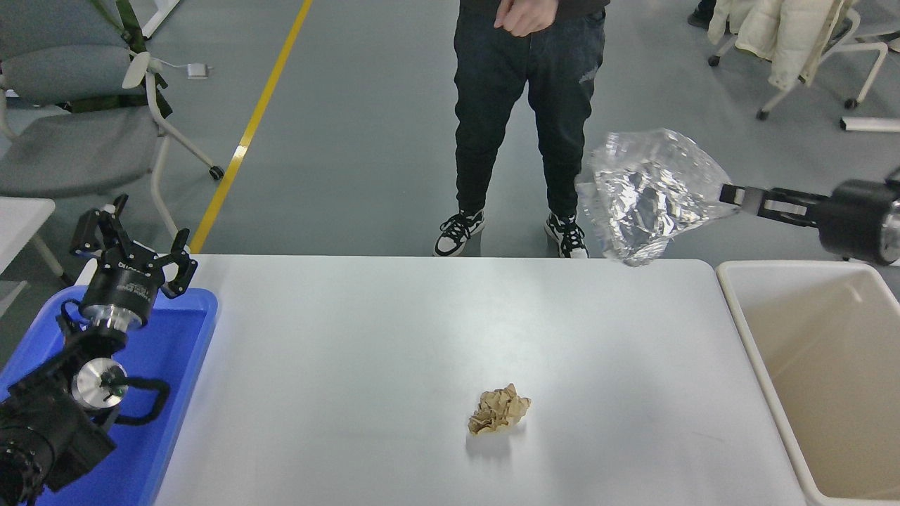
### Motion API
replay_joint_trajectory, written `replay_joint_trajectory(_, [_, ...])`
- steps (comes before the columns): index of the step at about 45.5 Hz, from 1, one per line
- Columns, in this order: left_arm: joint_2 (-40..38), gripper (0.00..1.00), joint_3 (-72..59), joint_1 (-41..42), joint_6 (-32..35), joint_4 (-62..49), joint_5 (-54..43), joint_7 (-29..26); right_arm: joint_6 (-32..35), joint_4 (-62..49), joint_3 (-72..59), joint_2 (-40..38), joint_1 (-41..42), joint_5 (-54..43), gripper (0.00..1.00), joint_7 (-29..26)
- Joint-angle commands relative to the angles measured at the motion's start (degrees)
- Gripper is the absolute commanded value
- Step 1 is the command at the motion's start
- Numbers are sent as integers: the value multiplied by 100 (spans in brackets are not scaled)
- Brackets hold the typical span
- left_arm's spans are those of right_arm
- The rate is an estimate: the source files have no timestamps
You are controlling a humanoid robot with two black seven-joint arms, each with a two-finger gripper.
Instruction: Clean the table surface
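Note:
The white table surface (pixel 365 330) fills the middle of the head view. A crumpled brown paper ball (pixel 498 410) lies on it near the front centre. My right gripper (pixel 731 195) comes in from the right edge, shut on the rim of a crumpled clear-and-foil bag (pixel 647 193), and holds it in the air above the table's far right corner. My left gripper (pixel 133 242) is parked open and empty over the blue tray at the lower left.
A blue plastic tray (pixel 190 351) sits at the table's left end. A cream-white bin (pixel 823 365) stands at the right end. A person (pixel 524 105) in dark jeans stands at the far side. Chairs stand at the back left and back right.

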Motion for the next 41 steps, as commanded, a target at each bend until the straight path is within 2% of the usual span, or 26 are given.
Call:
replay_joint_trajectory(1, [0, 100, 0, 0, 9, 4, -1, 0, -66, -775, -63, -587, -845, 613, 0, 700])
replay_joint_trajectory(6, [0, 100, 0, 0, 9, 4, -1, 0, -5, -1908, -20, -113, -1741, 1518, 0, 1139])
replay_joint_trajectory(10, [0, 100, 0, 0, 9, 4, -1, 0, 13, -2602, 59, 230, -2199, 1713, 0, 1315])
replay_joint_trajectory(21, [0, 100, 0, 0, 9, 4, -1, 0, 30, -4106, 156, 1109, -3333, 2609, 0, 1413])
replay_joint_trajectory(32, [0, 100, 0, 0, 9, -5, -1, 0, 329, -5135, 1438, 1716, -4554, 2627, 0, 1009])
replay_joint_trajectory(41, [0, 100, 0, 0, 9, 4, -1, 0, 522, -5969, 2264, 2463, -5047, 2653, 0, 165])
